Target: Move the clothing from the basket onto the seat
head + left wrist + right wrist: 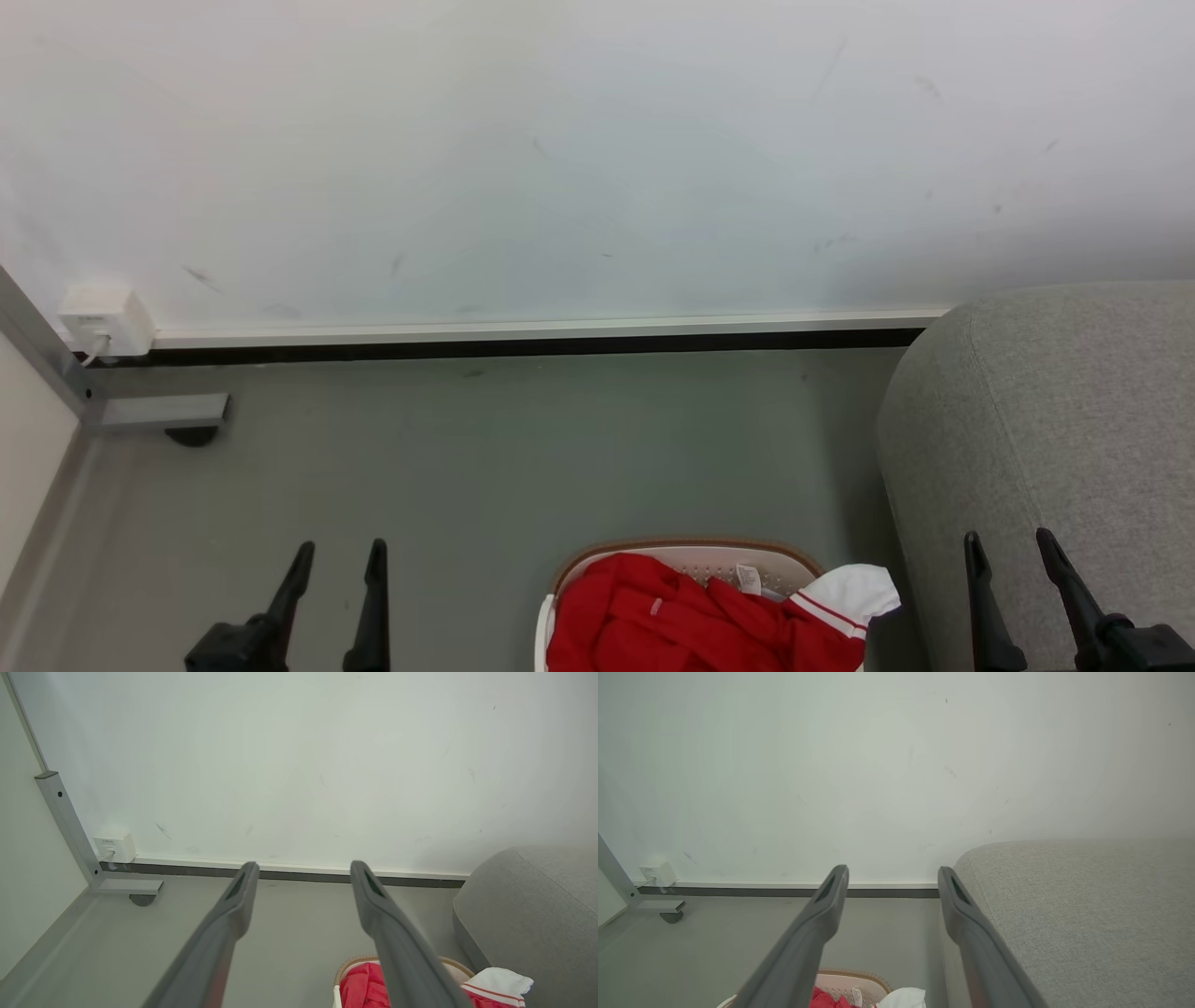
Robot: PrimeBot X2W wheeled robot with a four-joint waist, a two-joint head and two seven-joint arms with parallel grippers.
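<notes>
Red clothing [672, 621] heaped in the cream perforated basket [691, 549], on the floor at the bottom edge of the head view, lower part cut off. White red-striped sleeve trim [845, 597] draped over the rim on the seat's side. Small white sewn-in tag [748, 577] on top, print too small to read. Grey fabric seat [1055, 420] just right of the basket, rounded corner close by; touching or not, unclear. Open grey floor [485, 448] ahead, up to the skirting [523, 347] and white wall [597, 159]. Left gripper [341, 553] low left, jaws apart, holding nothing. Right gripper [1008, 539] before the seat's corner, jaws apart, holding nothing. Socket box [105, 322] far left, lettering illegible.
</notes>
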